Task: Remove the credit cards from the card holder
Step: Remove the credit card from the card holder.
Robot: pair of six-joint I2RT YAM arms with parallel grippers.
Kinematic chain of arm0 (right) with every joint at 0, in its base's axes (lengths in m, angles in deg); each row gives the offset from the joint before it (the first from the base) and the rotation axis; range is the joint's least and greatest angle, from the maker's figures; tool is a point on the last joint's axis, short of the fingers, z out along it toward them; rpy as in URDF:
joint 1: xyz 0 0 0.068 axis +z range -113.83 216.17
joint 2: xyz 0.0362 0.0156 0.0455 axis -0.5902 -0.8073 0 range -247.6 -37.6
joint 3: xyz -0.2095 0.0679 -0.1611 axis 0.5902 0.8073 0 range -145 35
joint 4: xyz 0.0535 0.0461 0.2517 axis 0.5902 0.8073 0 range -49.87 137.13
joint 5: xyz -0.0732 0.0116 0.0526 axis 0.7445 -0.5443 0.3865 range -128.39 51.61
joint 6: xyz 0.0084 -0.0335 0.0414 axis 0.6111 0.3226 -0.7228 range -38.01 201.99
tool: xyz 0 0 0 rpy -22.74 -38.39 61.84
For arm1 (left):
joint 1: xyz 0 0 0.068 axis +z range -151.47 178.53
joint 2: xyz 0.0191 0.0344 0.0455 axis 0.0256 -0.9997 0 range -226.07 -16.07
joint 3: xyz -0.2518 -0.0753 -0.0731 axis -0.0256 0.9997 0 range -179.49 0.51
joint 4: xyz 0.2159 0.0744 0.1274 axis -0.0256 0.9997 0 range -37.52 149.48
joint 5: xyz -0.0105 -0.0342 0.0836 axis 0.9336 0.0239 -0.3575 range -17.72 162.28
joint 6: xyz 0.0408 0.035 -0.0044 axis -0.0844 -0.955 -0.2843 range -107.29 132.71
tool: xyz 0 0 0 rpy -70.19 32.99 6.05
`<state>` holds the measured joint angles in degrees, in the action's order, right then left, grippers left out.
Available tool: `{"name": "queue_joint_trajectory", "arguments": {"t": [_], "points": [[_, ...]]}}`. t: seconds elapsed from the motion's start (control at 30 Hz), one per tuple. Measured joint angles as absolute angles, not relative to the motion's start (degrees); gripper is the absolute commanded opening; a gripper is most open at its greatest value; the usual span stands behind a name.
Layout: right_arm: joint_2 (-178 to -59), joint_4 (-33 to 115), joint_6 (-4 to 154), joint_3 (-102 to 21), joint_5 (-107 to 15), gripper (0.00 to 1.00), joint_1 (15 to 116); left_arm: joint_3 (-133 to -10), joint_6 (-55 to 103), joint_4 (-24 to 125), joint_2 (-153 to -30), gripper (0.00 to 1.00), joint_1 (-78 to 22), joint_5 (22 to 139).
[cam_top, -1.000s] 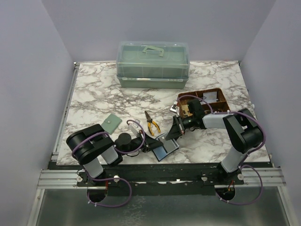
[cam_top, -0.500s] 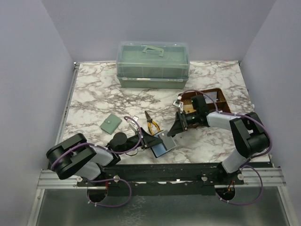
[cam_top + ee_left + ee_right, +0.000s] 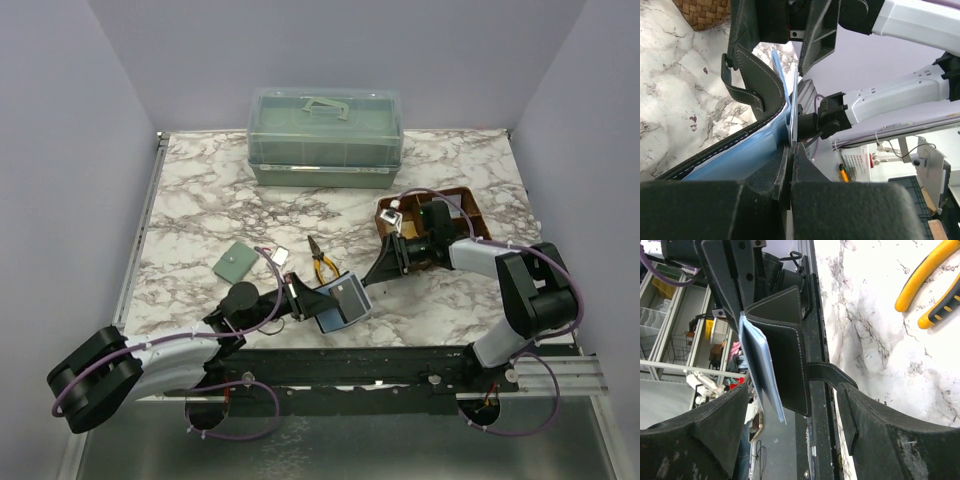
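Observation:
The black card holder [image 3: 333,312] stands open above the table's near edge, its blue lining [image 3: 735,160] showing. My left gripper [image 3: 303,300] [image 3: 791,148] is shut on its edge. A grey credit card [image 3: 350,292] [image 3: 761,371] sticks partway out of its pocket. The holder's black flap [image 3: 785,347] and snap strap [image 3: 832,374] face the right wrist camera. Just to the holder's right, my right gripper [image 3: 384,268] [image 3: 792,407] is open, its fingers [image 3: 890,435] apart on either side and touching nothing.
Yellow-handled pliers [image 3: 323,266] [image 3: 935,285] lie just behind the holder. A sage-green wallet [image 3: 236,263] lies to the left. A brown tray [image 3: 470,205] sits at the right and a green lidded box [image 3: 325,137] at the back.
My right gripper has opened and drawn back to the right from the holder. My left arm has stretched out flat, lifting the holder slightly with a card sticking out.

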<state>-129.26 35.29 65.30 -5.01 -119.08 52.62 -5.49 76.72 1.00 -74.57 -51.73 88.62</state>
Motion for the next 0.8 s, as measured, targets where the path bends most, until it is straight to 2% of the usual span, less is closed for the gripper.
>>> {"name": "queue_joint_trajectory", "arguments": {"t": [0.17, 0.27, 0.3, 0.43, 0.67, 0.77, 0.8], "points": [[-132.2, 35.2, 65.0, -5.0, -119.7, 0.78, 53.2, -6.6, 75.0, 5.5, -72.5, 0.0, -51.7, 89.6], [-132.4, 34.7, 64.3, -5.0, -120.4, 0.73, 54.6, -8.1, 74.3, 6.2, -73.2, 0.0, -51.7, 90.4], [-132.4, 34.1, 63.9, -5.0, -120.5, 0.7, 55.2, -8.8, 74.1, 6.3, -73.6, 0.0, -51.7, 90.9], [-132.4, 31.2, 61.3, -4.7, -121.9, 0.49, 56.7, -10.6, 73.6, 6.2, -75.2, 0.0, -51.7, 92.1], [-132.4, 25.6, 56.7, -3.3, -124.0, 0.25, 56.4, -10.8, 73.5, 4.8, -76.0, 0.0, -51.7, 93.3], [-132.4, 21.2, 53.5, -2.0, -124.7, 0.26, 56.3, -10.8, 73.6, 3.6, -76.0, 0.0, -51.7, 93.7], [-132.3, 19.9, 52.5, -1.7, -124.8, 0.34, 56.3, -10.8, 73.6, 3.3, -76.0, 0.0, -51.7, 93.8]]}}
